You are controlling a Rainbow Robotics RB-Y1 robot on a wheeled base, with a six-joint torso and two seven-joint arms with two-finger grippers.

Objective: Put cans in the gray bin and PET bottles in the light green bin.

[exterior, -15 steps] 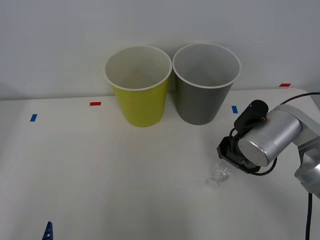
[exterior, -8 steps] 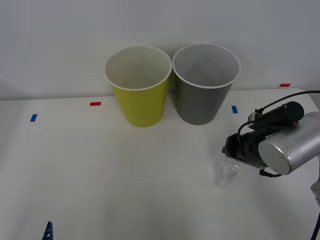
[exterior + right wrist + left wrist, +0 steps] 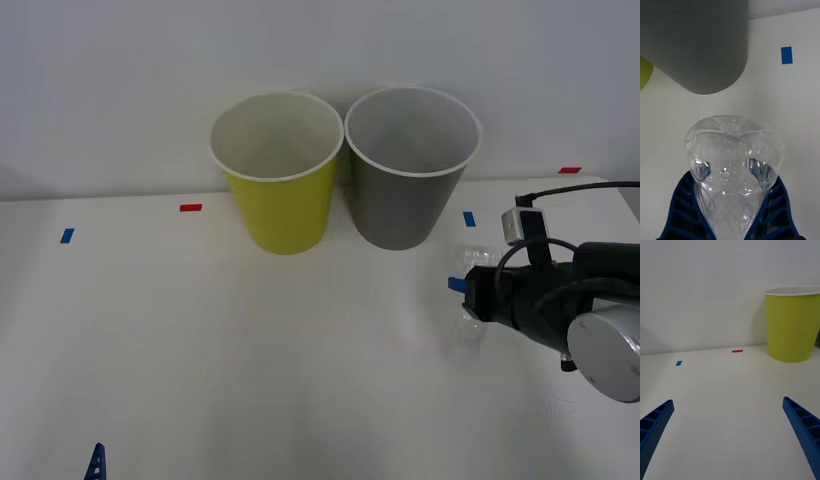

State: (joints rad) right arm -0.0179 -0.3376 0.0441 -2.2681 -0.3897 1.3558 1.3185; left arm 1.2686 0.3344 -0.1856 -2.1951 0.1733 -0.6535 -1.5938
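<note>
My right gripper (image 3: 465, 296) is at the table's right side, in front of the gray bin (image 3: 408, 170), and is shut on the PET bottle (image 3: 470, 326). In the right wrist view the clear bottle (image 3: 733, 150) sits between the blue fingers (image 3: 683, 204), its lobed base pointing toward the gray bin (image 3: 696, 41). The light green bin (image 3: 279, 175) stands just left of the gray one, both upright against the back wall. My left gripper (image 3: 728, 431) is open over bare table at the near left, facing the light green bin (image 3: 793, 328).
Small tape marks lie on the white table: red (image 3: 190, 207) and blue (image 3: 66, 236) at the left, blue (image 3: 469, 218) and red (image 3: 569, 170) at the right. A white wall rises close behind the bins.
My right wrist has risen and turned to point leftward. The bottle has left its place on the table and now sits level in the right fingers.
</note>
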